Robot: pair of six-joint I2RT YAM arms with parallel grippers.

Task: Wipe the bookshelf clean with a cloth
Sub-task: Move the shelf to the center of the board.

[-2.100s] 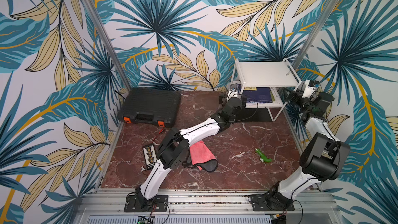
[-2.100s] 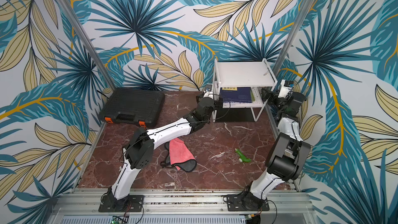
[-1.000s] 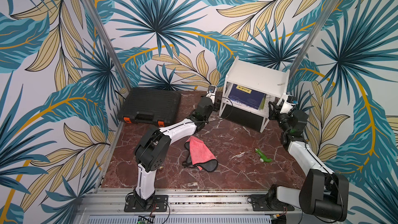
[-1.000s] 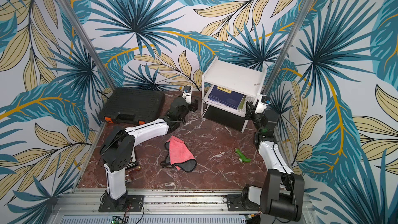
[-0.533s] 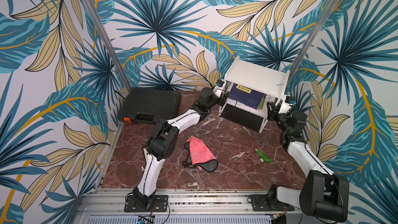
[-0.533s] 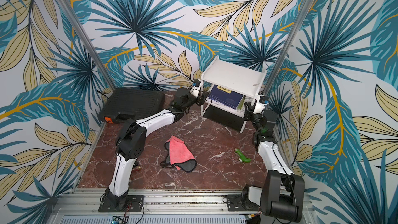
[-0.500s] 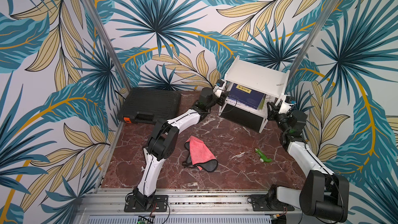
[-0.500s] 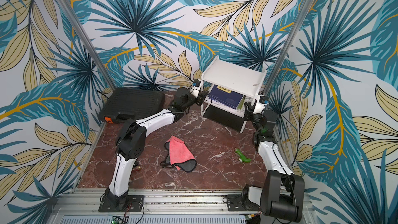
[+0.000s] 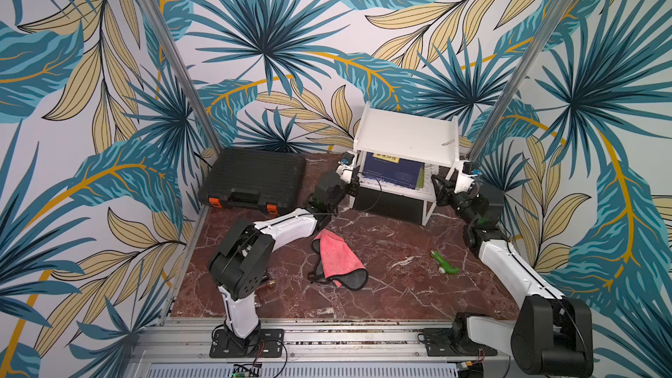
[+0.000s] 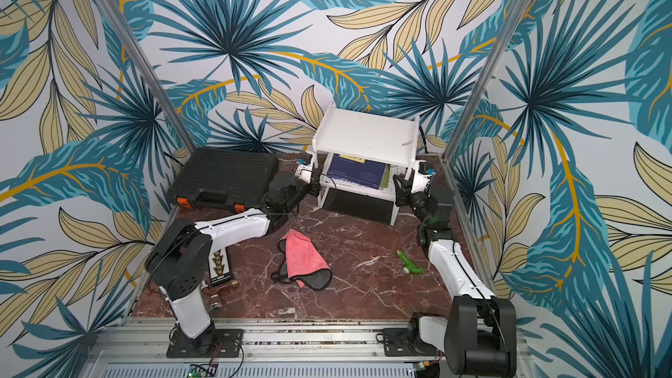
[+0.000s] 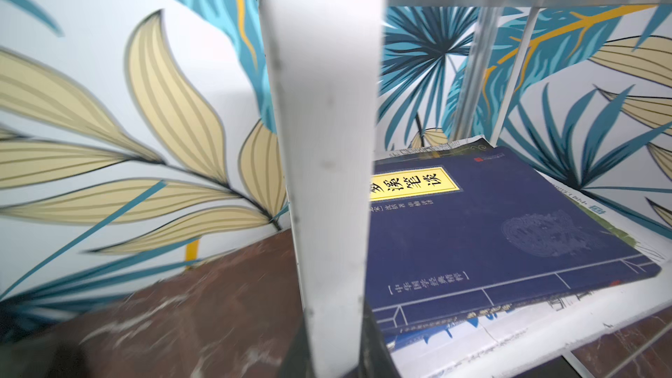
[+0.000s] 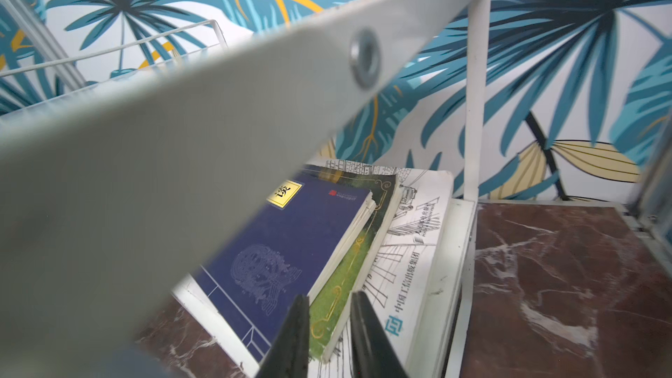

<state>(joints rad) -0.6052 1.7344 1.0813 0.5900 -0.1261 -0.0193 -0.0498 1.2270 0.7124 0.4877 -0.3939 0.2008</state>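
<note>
**Cloth** (image 9: 338, 258): soft, light, limp. It will drape & bunch, and prob. won't slip from a pinch. Best hold is a raised fold or the dark hem. Lies rumpled, pink side up, mid-surface (image 9: 400, 285), in front of the shelf & well apart from it. Neither tool touches it. Long axis runs back-left to front-right, with a dark folded corner at the near end.

**Shelf** (image 9: 407, 136): stiff boards on a thin rod frame. Prob. light itself, but the lower tier carries books (image 9: 392, 172), so a high push may skid or tip it. Take hold at the posts. Stands upright at the back of the surface, by the wall. Long axis runs across the scene, slightly skewed, open front toward the robot.

**Tools:**
- The left tool (image 9: 353, 182) is clamped on the front-left post (image 11: 327, 176).
- The right tool (image 12: 328, 300) is at the shelf's right end, fingers (image 12: 296, 321) near together w/ a thin gap. Can't tell if a rod is pinched.

**Nearby:** black case (image 9: 254, 176), left of the shelf.
</note>
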